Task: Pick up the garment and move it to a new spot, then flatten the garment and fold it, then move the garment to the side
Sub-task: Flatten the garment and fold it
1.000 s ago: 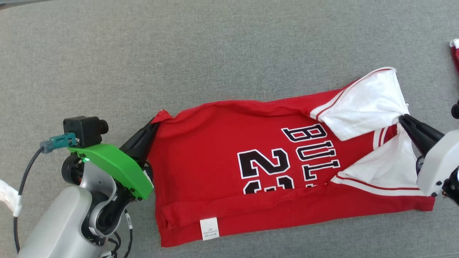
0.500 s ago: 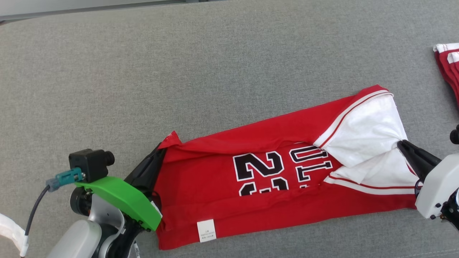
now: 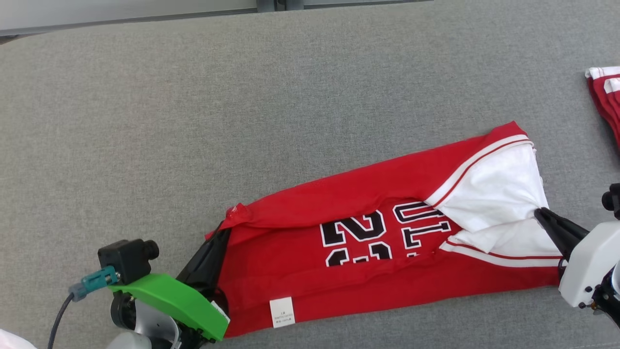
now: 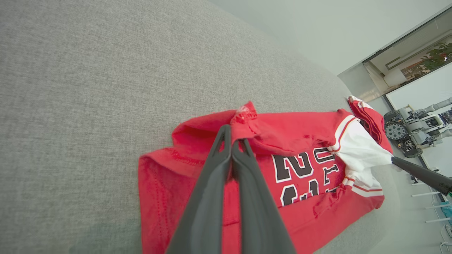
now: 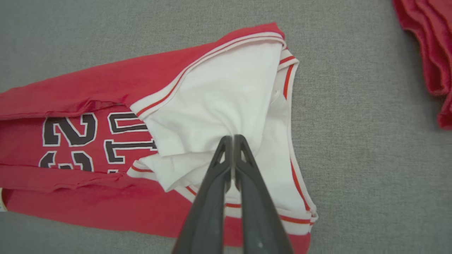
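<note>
A grey cloth-covered tabletop (image 3: pixel 310 97) spread out in front of me, with a pale wall and a bright window beyond its far end in my left wrist view. The garment (image 3: pixel 339 194), a red jersey with white sleeves and black lettering edged in white, lay slantwise on that tabletop, running from the lower left up toward the right of my head view. Its long edges were folded in over the middle, so the big numerals and letters showed only in part. I had it stretched between my two arms. My left jaws were clenched on a bunched corner of the red hem at the jersey's left end, the dark fingers (image 4: pixel 212 197) pressed together with the cloth pinched at their tips. My right jaws were clamped tight on the white sleeve fabric at the other end, the fingers (image 5: pixel 208 204) closed on a gathered pleat where the two white panels met. A second pile of red cloth (image 3: pixel 605 97) with white trim sat at the right edge of the tabletop, apart from the jersey. The green bracket (image 3: pixel 169 300) on my left wrist carried a small black camera (image 3: pixel 127 259), and the white housing (image 3: pixel 588 264) of my right wrist sat low on the right. A small white label (image 3: pixel 282 311) lay on the jersey's near folded edge, close to my left fingers.
</note>
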Available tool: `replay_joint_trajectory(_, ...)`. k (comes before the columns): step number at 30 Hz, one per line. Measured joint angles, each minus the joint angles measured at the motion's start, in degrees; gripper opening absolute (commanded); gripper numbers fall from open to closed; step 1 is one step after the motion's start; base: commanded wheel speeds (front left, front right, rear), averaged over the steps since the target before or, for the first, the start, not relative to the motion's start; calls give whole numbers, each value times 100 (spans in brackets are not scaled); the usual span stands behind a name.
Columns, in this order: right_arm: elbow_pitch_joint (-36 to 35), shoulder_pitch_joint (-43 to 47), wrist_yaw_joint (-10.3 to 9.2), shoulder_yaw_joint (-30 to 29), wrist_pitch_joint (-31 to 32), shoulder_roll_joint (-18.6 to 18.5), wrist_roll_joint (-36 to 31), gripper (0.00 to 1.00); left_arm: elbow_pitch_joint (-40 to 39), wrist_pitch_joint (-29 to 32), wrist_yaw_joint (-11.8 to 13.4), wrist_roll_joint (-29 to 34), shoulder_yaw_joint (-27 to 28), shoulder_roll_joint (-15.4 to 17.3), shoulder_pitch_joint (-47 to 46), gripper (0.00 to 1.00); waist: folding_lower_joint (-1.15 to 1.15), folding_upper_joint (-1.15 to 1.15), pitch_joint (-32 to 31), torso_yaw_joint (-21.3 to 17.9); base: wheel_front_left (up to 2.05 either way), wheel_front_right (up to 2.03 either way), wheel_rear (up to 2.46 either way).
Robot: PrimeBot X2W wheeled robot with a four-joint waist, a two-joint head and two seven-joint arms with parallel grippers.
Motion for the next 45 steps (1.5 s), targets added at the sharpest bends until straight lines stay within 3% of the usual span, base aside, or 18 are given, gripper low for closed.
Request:
replay_joint_trajectory(19,69,303,0,21,-92,135,245,0,291,-349,238,-187,240,-127,446,0,0,0,-296,-152,0,0,0)
replay_joint_trajectory(20,107,306,0,42,-109,148,235,0,350,-349,238,-188,227,-140,453,9,0,0,-295,-161,0,0,0)
replay_joint_trajectory(21,163,304,0,55,-165,162,170,43,422,-352,238,-187,215,-152,474,43,0,0,-294,-170,0,0,0)
replay_joint_trajectory(22,223,285,-1,82,-203,169,102,100,515,-369,242,-180,209,-160,494,90,0,0,-293,-181,0,0,0)
replay_joint_trajectory(23,280,267,-1,116,-201,175,74,100,602,-374,250,-175,193,-163,505,100,0,0,-294,-190,0,0,0)
replay_joint_trajectory(27,408,257,0,164,-192,145,-38,100,918,-508,308,-81,121,-189,673,100,0,0,-328,-219,0,0,0)
replay_joint_trajectory(31,292,242,0,-102,-208,68,-89,100,946,-1257,390,92,379,-250,846,100,0,0,-369,-229,0,0,0)
replay_joint_trajectory(35,310,-46,-1,-257,-86,85,-302,100,823,-1723,597,876,865,-316,1028,100,0,0,-306,-253,0,0,0)
replay_joint_trajectory(37,489,-212,-1,-194,23,131,-423,100,654,-1729,587,1450,1221,-530,1062,100,0,0,-251,-249,0,0,0)
replay_joint_trajectory(42,1227,-710,-1,67,122,159,-825,100,542,-1739,101,2267,1962,-1430,1215,100,0,0,-104,-161,0,0,0)
replay_joint_trajectory(45,1705,-933,0,145,93,125,-1066,100,592,-1739,-278,2585,2186,-1729,1209,100,0,0,-39,-70,0,0,0)
